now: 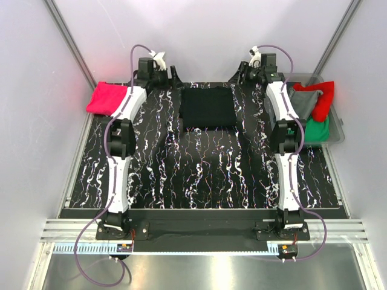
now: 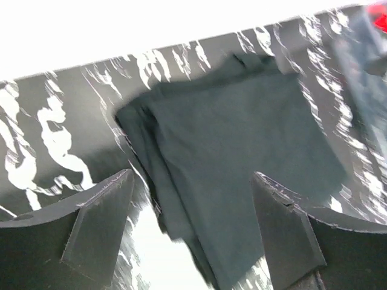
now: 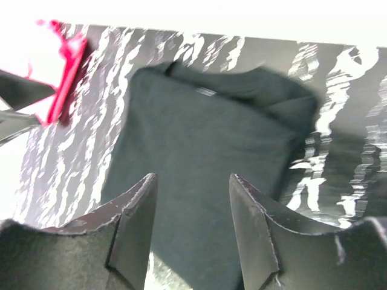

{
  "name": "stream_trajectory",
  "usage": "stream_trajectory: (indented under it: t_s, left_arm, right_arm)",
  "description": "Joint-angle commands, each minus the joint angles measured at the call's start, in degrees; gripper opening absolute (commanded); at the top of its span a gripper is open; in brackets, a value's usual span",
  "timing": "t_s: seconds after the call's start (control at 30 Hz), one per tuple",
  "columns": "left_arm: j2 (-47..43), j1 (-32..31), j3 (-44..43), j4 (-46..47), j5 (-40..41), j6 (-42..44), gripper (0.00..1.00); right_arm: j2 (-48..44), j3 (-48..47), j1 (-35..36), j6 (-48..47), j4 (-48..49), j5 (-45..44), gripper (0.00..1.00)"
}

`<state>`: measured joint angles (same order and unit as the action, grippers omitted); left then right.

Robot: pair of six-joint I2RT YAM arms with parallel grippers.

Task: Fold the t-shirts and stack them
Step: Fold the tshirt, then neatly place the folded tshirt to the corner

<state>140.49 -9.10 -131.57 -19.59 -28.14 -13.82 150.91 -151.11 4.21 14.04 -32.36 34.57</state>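
A black t-shirt (image 1: pixel 208 107) lies folded into a flat rectangle at the back middle of the marbled table. My left gripper (image 1: pixel 172 75) hovers just off its back left corner, open and empty. In the left wrist view the black t-shirt (image 2: pixel 242 139) spreads beyond the open left gripper (image 2: pixel 192 175). My right gripper (image 1: pixel 241 75) hangs off the back right corner, also open and empty. The right wrist view has the black t-shirt (image 3: pixel 205 139) under and beyond the right gripper (image 3: pixel 193 177). A pink-red t-shirt (image 1: pixel 107 98) lies folded at the table's back left edge.
A grey bin (image 1: pixel 337 136) at the right edge holds red (image 1: pixel 323 96), grey (image 1: pixel 304 103) and green (image 1: pixel 317 128) t-shirts in a loose heap. The pink-red t-shirt (image 3: pixel 66 72) shows at the right wrist view's upper left. White walls close in the back and sides.
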Motion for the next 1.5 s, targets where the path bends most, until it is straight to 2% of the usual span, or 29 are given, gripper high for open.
stream_trajectory:
  t_s: [0.0, 0.43, 0.6, 0.63, 0.73, 0.77, 0.8, 0.83, 0.87, 1.0, 1.07, 1.23, 1.37, 1.47]
  left_arm:
    - [-0.4, 1.4, 5.3, -0.9, -11.9, -5.6, 0.81]
    - [9.5, 0.5, 5.8, 3.2, -13.8, -13.0, 0.84]
    - [12.1, -2.1, 5.8, 4.8, -15.7, -15.0, 0.8]
    - [12.5, -3.3, 5.7, 5.1, -16.2, -15.1, 0.73]
    - [12.1, -5.3, 6.6, 5.5, -17.6, -15.7, 0.61]
    - [11.7, -5.6, 7.0, 5.7, -18.0, -15.7, 0.38]
    - [11.0, -5.8, 7.7, 5.3, -18.0, -15.6, 0.25]
    - [8.9, -5.9, 8.2, 4.4, -17.0, -14.7, 0.1]
    - [7.7, -5.8, 8.5, 3.1, -15.3, -13.6, 0.0]
    - [1.0, -2.9, 8.9, -4.5, -15.2, -5.6, 0.0]
    - [-2.0, 0.0, 7.1, -8.4, -13.4, 1.3, 0.0]
    - [-1.9, 6.5, -4.8, -24.1, -8.3, 16.7, 0.0]
    - [-3.4, 8.3, -5.4, -28.8, 0.3, 27.7, 0.0]
    - [-4.4, 7.8, -3.6, -28.9, 10.8, 34.0, 0.0]
  right_arm:
    - [-1.7, 3.6, 1.6, 2.4, 0.9, 7.3, 0.57]
    - [3.6, 7.8, 3.5, 1.3, -0.5, 5.9, 0.56]
    - [5.4, 7.2, 3.8, 1.6, -1.0, 4.9, 0.56]
    - [5.9, 6.8, 3.9, 1.6, -1.0, 4.9, 0.56]
    - [6.5, 6.4, 4.0, 2.0, -1.0, 4.9, 0.56]
    - [6.5, 6.4, 4.0, 2.3, -1.0, 5.0, 0.56]
    - [6.5, 6.2, 4.0, 2.3, -1.0, 5.1, 0.56]
    - [5.7, 5.9, 4.1, 2.2, -1.0, 5.1, 0.56]
    - [5.1, 5.9, 3.8, 2.2, -1.1, 5.2, 0.56]
    - [-0.7, 6.2, 1.4, 2.3, -1.7, 7.3, 0.57]
    - [-4.7, 6.5, -0.8, 0.9, -3.7, 8.2, 0.58]
    - [-14.0, 12.1, -3.9, -4.5, -8.2, 7.1, 0.58]
    - [-19.0, 16.8, -7.5, -4.4, -9.0, 6.7, 0.58]
    - [-21.8, 18.0, -7.8, -4.6, -9.8, 7.4, 0.58]
